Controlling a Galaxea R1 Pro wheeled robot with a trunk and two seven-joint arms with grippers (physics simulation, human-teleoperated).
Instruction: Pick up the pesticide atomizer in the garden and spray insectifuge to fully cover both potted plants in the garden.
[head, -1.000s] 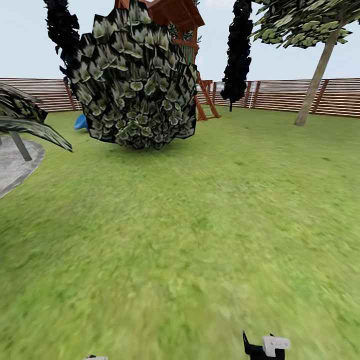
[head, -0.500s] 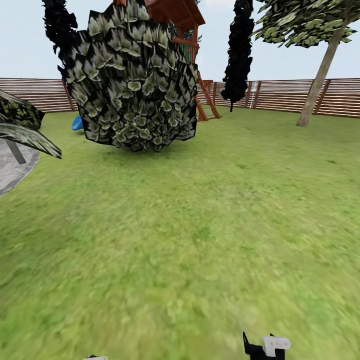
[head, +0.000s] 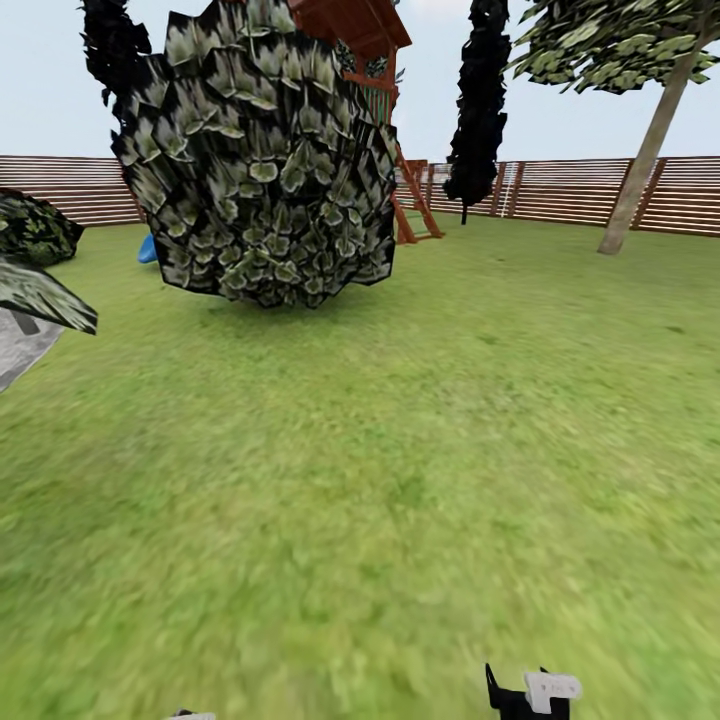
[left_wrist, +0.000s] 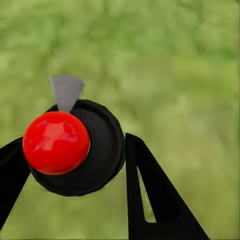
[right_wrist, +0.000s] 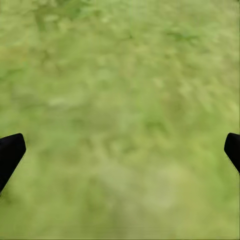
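glossy red knob, black round atomizer (left_wrist: 75, 150) in left end effector (left_wrist: 70, 165).

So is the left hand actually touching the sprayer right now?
Touching. In the left wrist view, both black fingers press against the sprayer, one on each side, no gap visible.
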